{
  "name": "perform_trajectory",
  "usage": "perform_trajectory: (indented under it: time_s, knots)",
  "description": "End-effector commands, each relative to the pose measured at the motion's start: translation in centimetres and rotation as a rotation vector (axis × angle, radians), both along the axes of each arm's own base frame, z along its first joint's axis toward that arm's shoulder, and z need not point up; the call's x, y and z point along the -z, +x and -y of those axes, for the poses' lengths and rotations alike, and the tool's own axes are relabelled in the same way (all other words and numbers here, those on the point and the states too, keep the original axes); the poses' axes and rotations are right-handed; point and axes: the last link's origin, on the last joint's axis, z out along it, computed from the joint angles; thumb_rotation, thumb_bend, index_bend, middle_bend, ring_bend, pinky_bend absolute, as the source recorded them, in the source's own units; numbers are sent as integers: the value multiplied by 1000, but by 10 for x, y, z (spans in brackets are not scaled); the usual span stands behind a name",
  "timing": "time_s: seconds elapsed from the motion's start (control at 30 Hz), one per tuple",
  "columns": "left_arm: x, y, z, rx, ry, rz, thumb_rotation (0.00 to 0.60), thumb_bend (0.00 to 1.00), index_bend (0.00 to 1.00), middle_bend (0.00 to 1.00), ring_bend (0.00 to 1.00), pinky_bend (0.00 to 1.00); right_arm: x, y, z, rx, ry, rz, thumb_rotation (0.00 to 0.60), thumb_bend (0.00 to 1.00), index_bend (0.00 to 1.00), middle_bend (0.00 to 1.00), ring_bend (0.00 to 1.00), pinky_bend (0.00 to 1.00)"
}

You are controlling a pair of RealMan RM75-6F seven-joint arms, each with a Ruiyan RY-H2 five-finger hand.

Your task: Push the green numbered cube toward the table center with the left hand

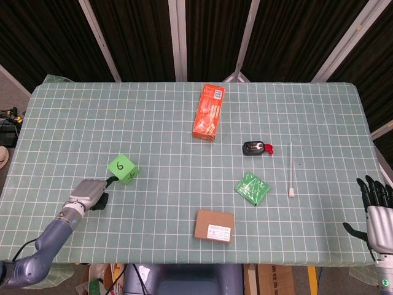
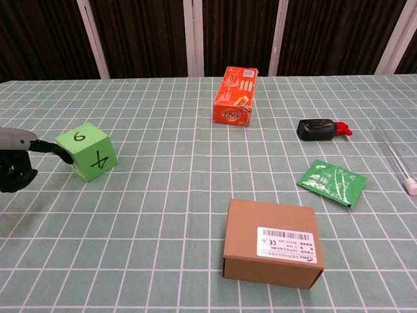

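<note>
The green numbered cube stands left of the table's middle, turned at an angle, with a 6 on top and a 4 on its near face. My left hand lies on the cloth just left of it and nearer the front edge. Most of its fingers are curled in, while one dark fingertip reaches out and touches the cube's left side. My right hand hangs beyond the table's front right corner, fingers spread, holding nothing. It does not show in the chest view.
On the green checked table an orange carton lies at the back centre. Right of centre are a black device with a red tip, a green packet and a thin white tube. A cardboard box sits front centre.
</note>
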Motion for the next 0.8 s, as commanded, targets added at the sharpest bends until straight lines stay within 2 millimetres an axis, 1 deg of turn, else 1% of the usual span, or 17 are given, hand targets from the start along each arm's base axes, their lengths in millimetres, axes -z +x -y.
perform_trajectory:
  time_s: [0.03,0.33,0.63,0.8]
  knots:
    - [4,6,0,17,-1,-6,600,902,139,830,702,679,-1,0,0,1,0,0,600,45,58,0,0,0]
    - [14,25,-5,52,33,-16,600,902,142,830,702,679,2,-1,0,2,17,-7,600,45,58,0,0,0]
    - [34,48,-10,76,12,-6,600,901,145,830,702,679,2,0,0,9,17,-6,600,45,58,0,0,0]
    - [41,57,-12,83,26,2,600,900,145,830,702,679,2,-2,1,11,20,-7,600,45,58,0,0,0]
